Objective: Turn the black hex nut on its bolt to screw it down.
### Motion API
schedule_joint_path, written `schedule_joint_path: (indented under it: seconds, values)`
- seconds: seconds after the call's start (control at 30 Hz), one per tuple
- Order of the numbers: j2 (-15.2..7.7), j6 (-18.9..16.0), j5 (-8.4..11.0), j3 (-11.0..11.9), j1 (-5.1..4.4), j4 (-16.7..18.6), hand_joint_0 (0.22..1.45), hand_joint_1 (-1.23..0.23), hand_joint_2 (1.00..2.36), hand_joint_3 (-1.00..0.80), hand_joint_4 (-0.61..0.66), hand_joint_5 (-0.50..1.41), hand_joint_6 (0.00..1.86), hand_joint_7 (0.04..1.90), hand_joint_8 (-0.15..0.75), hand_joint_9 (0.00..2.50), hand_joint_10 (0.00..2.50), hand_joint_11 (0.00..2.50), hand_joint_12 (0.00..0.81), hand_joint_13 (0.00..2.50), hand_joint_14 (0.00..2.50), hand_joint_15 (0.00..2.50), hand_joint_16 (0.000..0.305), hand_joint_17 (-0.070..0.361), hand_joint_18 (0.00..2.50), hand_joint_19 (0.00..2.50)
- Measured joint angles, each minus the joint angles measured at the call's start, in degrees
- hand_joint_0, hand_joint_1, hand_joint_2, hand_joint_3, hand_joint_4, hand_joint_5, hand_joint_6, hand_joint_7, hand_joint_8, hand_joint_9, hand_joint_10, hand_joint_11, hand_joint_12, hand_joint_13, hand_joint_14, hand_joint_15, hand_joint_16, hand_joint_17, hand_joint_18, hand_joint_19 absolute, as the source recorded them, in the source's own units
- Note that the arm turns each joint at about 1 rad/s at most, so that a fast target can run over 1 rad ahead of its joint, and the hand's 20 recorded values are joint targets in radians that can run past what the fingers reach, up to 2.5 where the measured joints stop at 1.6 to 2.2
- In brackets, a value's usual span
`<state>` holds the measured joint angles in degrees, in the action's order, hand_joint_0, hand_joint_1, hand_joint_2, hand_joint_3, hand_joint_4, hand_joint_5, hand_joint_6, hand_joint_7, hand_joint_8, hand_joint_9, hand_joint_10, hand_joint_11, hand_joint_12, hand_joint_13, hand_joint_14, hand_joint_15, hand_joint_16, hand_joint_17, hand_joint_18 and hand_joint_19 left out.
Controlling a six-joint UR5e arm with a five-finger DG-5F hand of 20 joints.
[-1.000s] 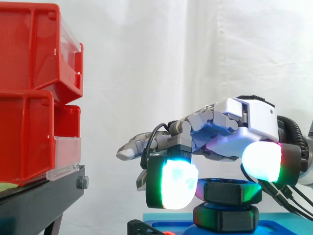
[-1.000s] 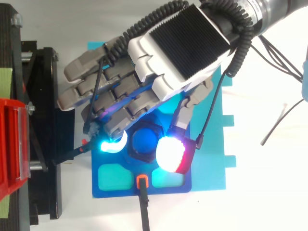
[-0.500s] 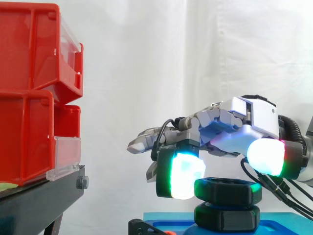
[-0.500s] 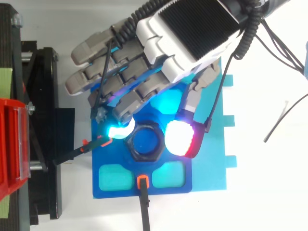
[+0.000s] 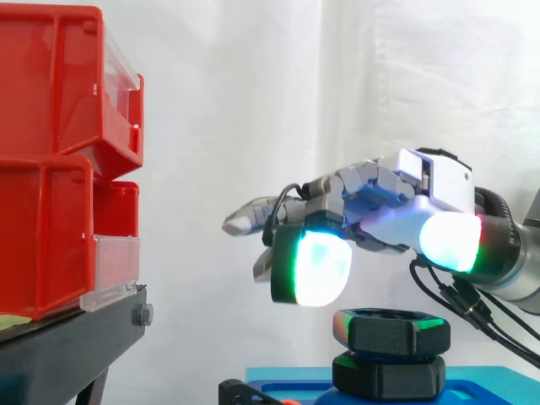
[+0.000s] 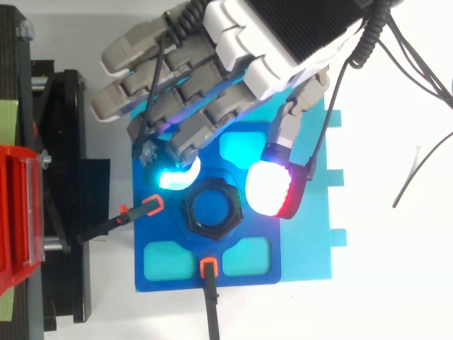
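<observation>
While it hovers over the black hex nut (image 5: 391, 331), the grey-and-white robot hand (image 5: 396, 211) grasps nothing: its fingers are loosely bent, spread and released. Side view: the glowing fingertip pads (image 5: 312, 268) hang above the nut, apart from it. Top view: one pad is just beside the nut's upper-left corner, the other just beside its upper-right. The nut sits on the round blue bolt (image 6: 213, 207), directly over a second black hex piece (image 5: 388, 375). Under both is a dark blue fixture plate (image 6: 164, 237) on a cyan sheet (image 6: 311, 234). Two orange-tipped black rods (image 6: 150, 206) point at the nut. Stacked red plastic bins (image 5: 51, 101) on a black stand (image 5: 67, 346) are well apart, at the left of the side view.
</observation>
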<state>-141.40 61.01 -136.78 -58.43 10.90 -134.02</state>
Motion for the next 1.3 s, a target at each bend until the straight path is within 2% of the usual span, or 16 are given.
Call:
schedule_joint_path:
  seconds: [0.17,0.4,0.6,0.87,1.3]
  values:
    - [-0.01,-1.46,0.38,2.72,-0.27,-0.19,0.44,-0.36,1.00,-0.50,0.13,-0.18,0.68,0.98,0.206,0.67,0.01,0.34,0.114,0.36,0.01,0.14,0.013,0.030,0.00,0.36]
    - [0.01,-1.45,1.82,3.60,-0.90,-1.13,0.44,-0.36,1.00,-0.50,0.13,-0.17,0.67,0.99,0.206,0.67,0.01,0.34,0.114,0.36,0.01,0.15,0.013,0.030,0.00,0.36]
    - [0.04,-0.17,4.60,3.59,-2.30,-5.67,0.44,-0.36,1.00,-0.50,0.12,-0.17,0.65,1.02,0.206,0.68,0.01,0.35,0.115,0.36,0.01,0.14,0.013,0.030,0.00,0.36]
    - [0.02,4.24,7.37,3.60,-4.55,-10.66,0.44,-0.36,1.00,-0.50,0.12,-0.17,0.65,1.03,0.206,0.68,0.01,0.35,0.114,0.36,0.01,0.14,0.014,0.031,0.00,0.37]
    - [0.04,4.72,11.18,3.59,-6.89,-12.06,0.44,-0.36,1.00,-0.50,0.12,-0.16,0.64,1.05,0.206,0.68,0.01,0.35,0.115,0.36,0.01,0.14,0.014,0.031,0.00,0.36]
